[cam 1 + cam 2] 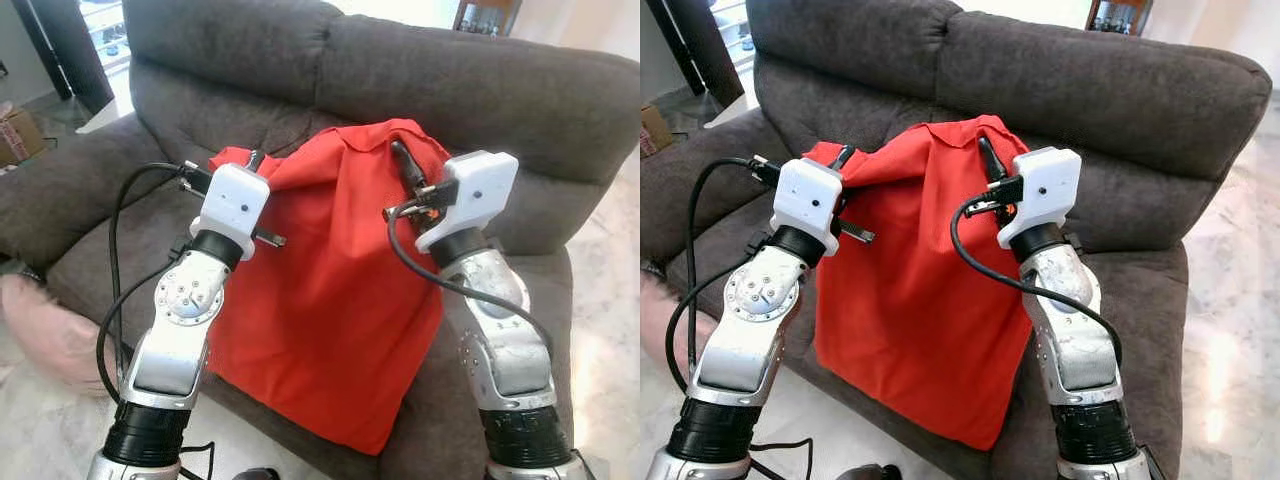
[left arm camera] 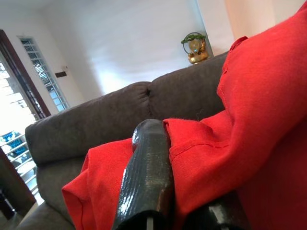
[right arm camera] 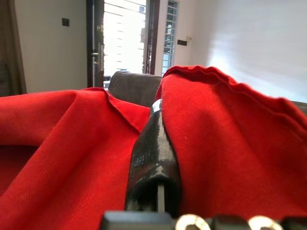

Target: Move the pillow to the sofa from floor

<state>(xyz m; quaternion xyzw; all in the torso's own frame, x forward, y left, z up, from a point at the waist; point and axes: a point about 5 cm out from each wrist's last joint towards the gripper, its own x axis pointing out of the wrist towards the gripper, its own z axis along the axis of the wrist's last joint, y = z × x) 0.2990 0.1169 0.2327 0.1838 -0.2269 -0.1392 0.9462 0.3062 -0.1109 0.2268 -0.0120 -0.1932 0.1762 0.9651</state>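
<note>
A red pillow point(image 1: 320, 300) hangs upright in front of the dark grey sofa point(image 1: 480, 90), its lower end over the seat's front edge. My left gripper point(image 1: 248, 165) is shut on the pillow's upper left corner. My right gripper point(image 1: 405, 165) is shut on its upper right edge. In the left wrist view one black finger point(image 2: 146, 182) presses against a fold of the red fabric point(image 2: 259, 120). In the right wrist view a black finger point(image 3: 153, 158) lies in a crease of the red cloth point(image 3: 225, 139); the other finger is hidden under it.
A pale pink cushion point(image 1: 40, 330) lies on the floor by the sofa's left arm. A cardboard box point(image 1: 18, 135) stands at the far left. Light marble floor point(image 1: 610, 270) runs along the right of the sofa. A window with bars point(image 3: 124, 38) is behind.
</note>
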